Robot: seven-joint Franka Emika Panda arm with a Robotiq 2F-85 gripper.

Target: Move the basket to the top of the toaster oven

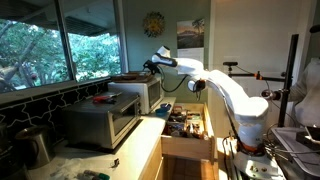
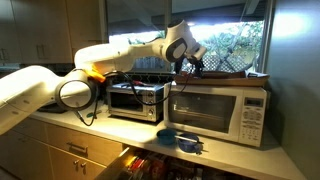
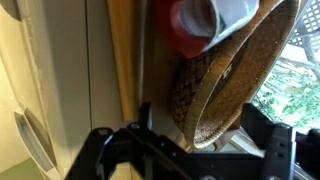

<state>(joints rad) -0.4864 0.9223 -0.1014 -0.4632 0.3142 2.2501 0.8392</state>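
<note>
On top of the white microwave (image 2: pixel 215 115), right of centre in an exterior view, lies the basket (image 2: pixel 228 74), a tan woven one with raised sides that spans most of the appliance's top. The gripper (image 2: pixel 191 63) hangs at the basket's left end, just below the window, at the tip of the white arm (image 2: pixel 110 55) that stretches in from the lower left of the frame. Seen from the wrist, the two dark fingers (image 3: pixel 100 150) rise from the bottom edge and stand well apart, unclenched, with the woven rim of the basket between them (no pad visibly presses on it). A blurred red and white object (image 3: pixel 195 28) sits at the upper middle of that view, next to the weave. The toaster oven (image 2: pixel 137 100), a silver box with a wide front door, stands just left of the microwave in the same exterior view, its top lower than the basket. A blue bowl (image 2: pixel 180 138) rests on the counter in front of the microwave, and a drawer (image 1: pixel 185 140) hangs open at the lower middle of an exterior view.
</note>
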